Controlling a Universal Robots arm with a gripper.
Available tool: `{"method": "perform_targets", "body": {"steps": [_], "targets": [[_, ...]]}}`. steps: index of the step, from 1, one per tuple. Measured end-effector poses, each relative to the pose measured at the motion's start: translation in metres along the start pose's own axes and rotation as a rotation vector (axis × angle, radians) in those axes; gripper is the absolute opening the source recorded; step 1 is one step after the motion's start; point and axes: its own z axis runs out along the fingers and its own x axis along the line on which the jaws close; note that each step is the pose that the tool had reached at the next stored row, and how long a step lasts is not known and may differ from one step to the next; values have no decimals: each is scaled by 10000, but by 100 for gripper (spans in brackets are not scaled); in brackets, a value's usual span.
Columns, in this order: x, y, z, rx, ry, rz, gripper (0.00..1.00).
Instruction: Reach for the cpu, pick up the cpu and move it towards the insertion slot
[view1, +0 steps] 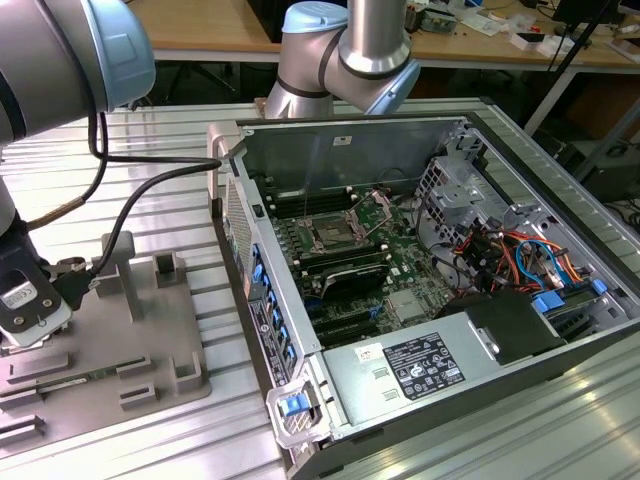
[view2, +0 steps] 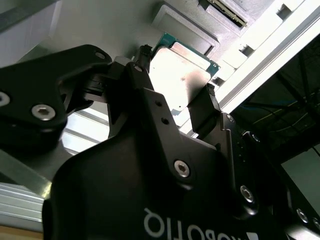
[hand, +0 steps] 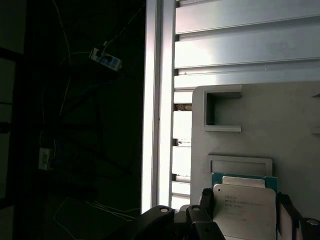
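The cpu (view2: 181, 74) is a flat square chip with a silvery top plate and a thin green rim. In both wrist views it sits between my two black fingers. My gripper (view2: 176, 79) is shut on the cpu (hand: 245, 210), one finger against each opposite edge, just over a shallow rectangular recess of the grey fixture plate (hand: 260, 115). In the exterior view my gripper (view1: 30, 335) hangs low over that plate (view1: 130, 345) at the exterior view's left. The insertion slot (view1: 330, 237), a shiny metal frame with a dark centre, lies on the motherboard inside the open computer case.
The open computer case (view1: 300, 390) stands at the exterior view's right of the fixture plate, its near wall between the two. Black memory slots (view1: 345, 272), a drive cage (view1: 460, 190) and coloured cables (view1: 520, 260) crowd the inside. Raised grey blocks (view1: 170, 268) stick up from the plate.
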Motion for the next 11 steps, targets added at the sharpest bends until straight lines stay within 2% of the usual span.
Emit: {"method": "perform_targets", "body": {"steps": [5,11], "targets": [[0,0,-6,2,2,0,55],[4,3,-96,0,0,0,55]]}}
